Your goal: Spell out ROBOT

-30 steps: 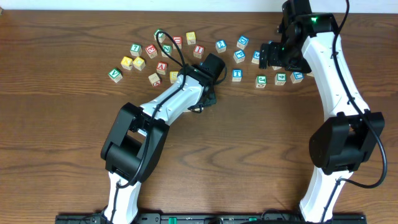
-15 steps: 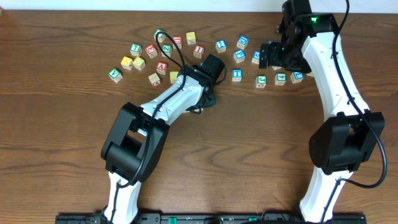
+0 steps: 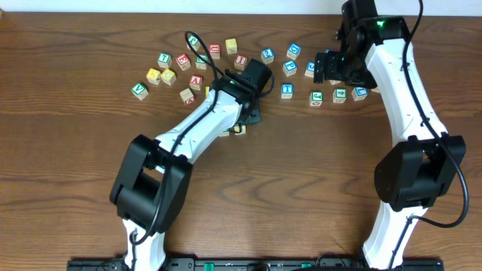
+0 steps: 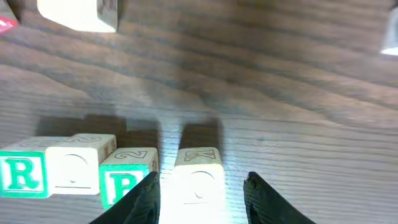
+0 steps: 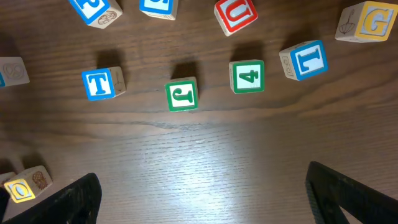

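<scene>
Since ROBOT needs five letters, the one that matters right now is the small pale wooden cube with a round O-looking face (image 4: 198,179). It sits on the brown wooden table (image 3: 316,173) as fourth in a row. First comes the wooden block with a green R (image 4: 22,174), then a second pale block with a round mark (image 4: 74,168), then the wooden block with what reads as a green B (image 4: 127,182). The cube is just beside that B.

The left gripper (image 4: 202,183) straddles it with its jaws spread and a sliver of table showing on each side, so I'd say it isn't clamped on.

These cubes look light, stiff and flat-sided, so squeezing two opposite faces square-on should be plenty. A corner grab could twist one, and a bump would shove the neighbours out of line.

What's left, I reckon, is the T. A wooden block with a blue T (image 5: 102,83) lies in the loose scatter, near a green J block (image 5: 181,96) and a green 4 block (image 5: 247,76). The right gripper (image 5: 202,177) hangs above that patch, jaws wide apart, holding nothing.

No bins or trays in view, everything's loose on the table.
</scene>
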### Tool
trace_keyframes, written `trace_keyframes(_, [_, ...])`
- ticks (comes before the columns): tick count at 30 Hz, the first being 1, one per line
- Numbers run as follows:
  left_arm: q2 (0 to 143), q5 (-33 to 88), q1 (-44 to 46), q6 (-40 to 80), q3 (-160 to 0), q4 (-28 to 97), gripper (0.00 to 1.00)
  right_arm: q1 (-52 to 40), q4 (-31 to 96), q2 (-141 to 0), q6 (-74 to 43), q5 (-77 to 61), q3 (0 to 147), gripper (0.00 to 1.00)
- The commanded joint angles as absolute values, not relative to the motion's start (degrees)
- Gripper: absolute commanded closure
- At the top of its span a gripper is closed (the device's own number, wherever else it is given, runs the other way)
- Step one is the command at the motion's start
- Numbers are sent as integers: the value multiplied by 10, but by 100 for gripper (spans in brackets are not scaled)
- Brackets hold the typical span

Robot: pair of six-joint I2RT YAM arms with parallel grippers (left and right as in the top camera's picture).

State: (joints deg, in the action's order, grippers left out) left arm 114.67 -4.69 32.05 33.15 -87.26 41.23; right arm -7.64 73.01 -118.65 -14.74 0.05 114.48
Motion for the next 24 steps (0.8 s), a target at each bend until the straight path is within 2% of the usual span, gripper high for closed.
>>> trace_keyframes(1, [1133, -54, 328, 322, -885, 413, 57, -79, 730, -1178, -145, 10, 1146, 1])
trace_keyframes(6, [1137, -50, 349, 322, -884, 404, 58, -79, 730, -1178, -145, 10, 1146, 1])
trace_keyframes(7, [1139, -50, 354, 322, -884, 402, 62, -79, 731, -1178, -145, 10, 1146, 1])
trace_keyframes(14, [1167, -50, 366, 358, -883, 396, 67, -79, 731, -1178, -145, 10, 1146, 1])
trace_keyframes(24, [1192, -49, 368, 359, -883, 395, 67, -79, 731, -1178, -145, 10, 1146, 1])
